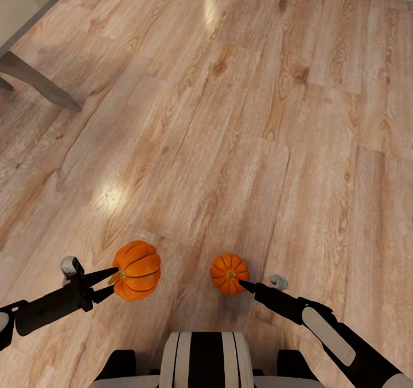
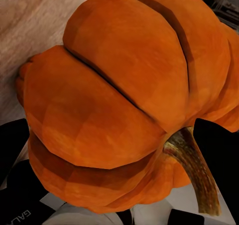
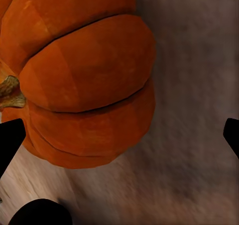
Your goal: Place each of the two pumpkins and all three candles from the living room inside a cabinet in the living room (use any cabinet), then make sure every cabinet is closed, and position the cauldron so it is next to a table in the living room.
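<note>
Down low, just ahead of the robot's base (image 1: 206, 360), both arms reach out over the wood-plank floor (image 1: 229, 118), each with an orange pumpkin at its tip. The left end effector (image 1: 109, 283) has its two dark fingers spread around the stem side of the larger-looking pumpkin (image 1: 136, 270); in the left wrist view that pumpkin (image 2: 124, 100) looms close, ribbed and tilted, its brown stem (image 2: 196, 172) lying beside one black finger (image 2: 219, 155). The fingers appear to pinch it at the stem end.

The right end effector (image 1: 248, 286) points at the second pumpkin (image 1: 229, 273), its tip touching the near edge. In the right wrist view this pumpkin (image 3: 79, 80) sits off to one side, with one finger (image 3: 10, 140) just beside it and the other finger (image 3: 231, 135) well apart, so the jaws stand spread wide and I cannot tell that they grip anything.

The two pumpkins are near each other, side by side. Off at the far left, a grey bench (image 1: 23, 7) on a slanted leg (image 1: 40, 81) stands well away.
</note>
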